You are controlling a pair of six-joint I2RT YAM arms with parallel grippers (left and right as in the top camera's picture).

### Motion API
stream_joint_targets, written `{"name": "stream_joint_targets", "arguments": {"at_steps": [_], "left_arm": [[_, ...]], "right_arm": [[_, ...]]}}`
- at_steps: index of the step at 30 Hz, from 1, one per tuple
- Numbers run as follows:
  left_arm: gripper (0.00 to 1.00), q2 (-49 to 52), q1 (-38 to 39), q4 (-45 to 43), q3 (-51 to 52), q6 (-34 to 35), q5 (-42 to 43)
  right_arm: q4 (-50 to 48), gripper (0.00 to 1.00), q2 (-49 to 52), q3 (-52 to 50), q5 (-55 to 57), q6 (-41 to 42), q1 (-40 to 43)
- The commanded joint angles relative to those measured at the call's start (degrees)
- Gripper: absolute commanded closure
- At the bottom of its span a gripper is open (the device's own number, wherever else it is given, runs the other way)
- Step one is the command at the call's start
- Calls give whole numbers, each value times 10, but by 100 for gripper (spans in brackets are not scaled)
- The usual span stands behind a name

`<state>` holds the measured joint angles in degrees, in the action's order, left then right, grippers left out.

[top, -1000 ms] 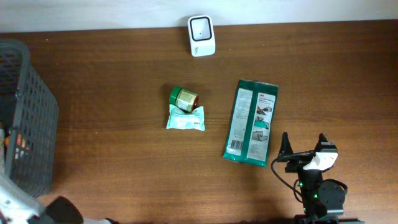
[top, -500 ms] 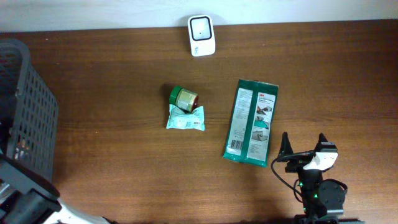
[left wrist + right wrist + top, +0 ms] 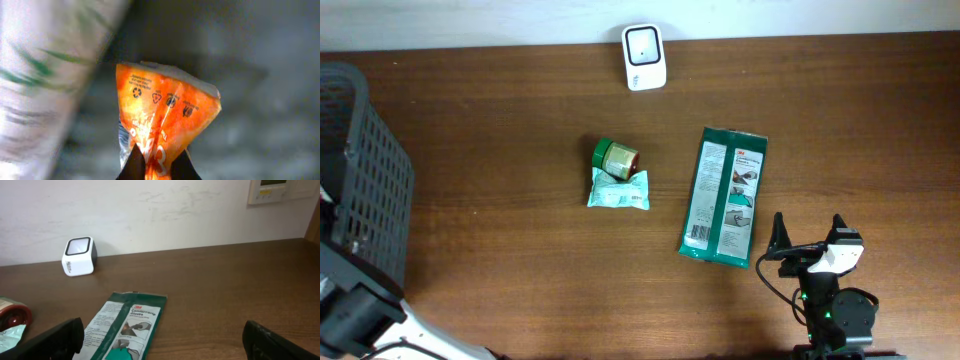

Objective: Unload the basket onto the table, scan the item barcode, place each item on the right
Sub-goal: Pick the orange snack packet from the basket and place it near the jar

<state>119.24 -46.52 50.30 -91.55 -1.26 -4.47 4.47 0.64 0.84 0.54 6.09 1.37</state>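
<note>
A brown wooden counter [image 3: 500,120] seen from above, with a pale wall along its far edge. A dark grey mesh basket [image 3: 370,190] stands at the left edge. Part of the left arm [image 3: 355,310] shows in the near left corner, just beside the basket; its hand can only partly be seen from above.

In the left wrist view, the left hand [image 3: 159,162] is pinched narrow on the lower end of an orange packet [image 3: 165,115] with small black recycling marks. The packet rises upright from the two dark fingertips [image 3: 134,165]. A blurred white thing with green marks [image 3: 45,75] lies to its left, against a blurred grey background.

A white barcode scanner [image 3: 644,57] stands at the far edge, well apart from the basket. Near the middle, a small green tin [image 3: 615,157] touches a pale green sachet [image 3: 618,191]. To their right lies a long green pack [image 3: 724,196], flat, label up.

The right hand [image 3: 808,235] sits near that pack's near end, jaws spread wide and holding nothing
</note>
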Motion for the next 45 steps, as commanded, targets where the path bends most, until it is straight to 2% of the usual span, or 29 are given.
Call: {"name": "stream_joint_targets", "arguments": {"at_steps": [1,3,6,9,11,13,14,17,20,23,25,27,29,33,34,35,36,37,40,42,43,45], "left_arm": [[100,-17,4,50,-113,41,142],[100,-57,12,74,-178,52,200],[100,-169,56,114,-257,73,268],[100,-274,153,116,-258,72,257],[100,-296,252,147,-258,72,210],[100,-286,365,188,-246,72,141],[100,-263,456,194,-201,72,103],[100,-211,560,166,-113,72,102],[100,-140,646,119,-50,72,83],[100,-80,713,102,-46,72,76],[100,-68,744,88,-46,72,57],[100,-67,779,71,-46,72,2],[100,-64,807,53,-44,72,-10],[66,-44,831,-12,-40,73,-3],[62,-40,835,-28,-40,73,11],[52,-38,837,-42,-40,73,20],[30,-38,838,-52,-41,72,21],[19,-38,838,-60,-41,72,16],[18,-52,822,-23,-70,72,-35],[18,-91,796,36,-125,72,-99],[14,-108,784,54,-148,72,-116],[13,-157,745,94,-208,72,-144]], "right_arm": [[1,2,-3,-5,1,3,2],[1,2,-3,-5,1,3,2],[1,2,-3,-5,1,3,2],[1,2,-3,-5,1,3,2],[1,2,-3,-5,1,3,2],[1,2,-3,-5,1,3,2],[1,2,-3,-5,1,3,2],[1,2,-3,-5,1,3,2],[1,2,-3,-5,1,3,2],[1,2,-3,-5,1,3,2],[1,2,-3,-5,1,3,2],[1,2,-3,-5,1,3,2],[1,2,-3,-5,1,3,2],[1,2,-3,-5,1,3,2],[1,2,-3,-5,1,3,2],[1,2,-3,-5,1,3,2],[1,2,-3,-5,1,3,2],[1,2,-3,-5,1,3,2],[1,2,-3,-5,1,3,2],[1,2,-3,-5,1,3,2],[1,2,-3,-5,1,3,2],[1,2,-3,-5,1,3,2]]}}
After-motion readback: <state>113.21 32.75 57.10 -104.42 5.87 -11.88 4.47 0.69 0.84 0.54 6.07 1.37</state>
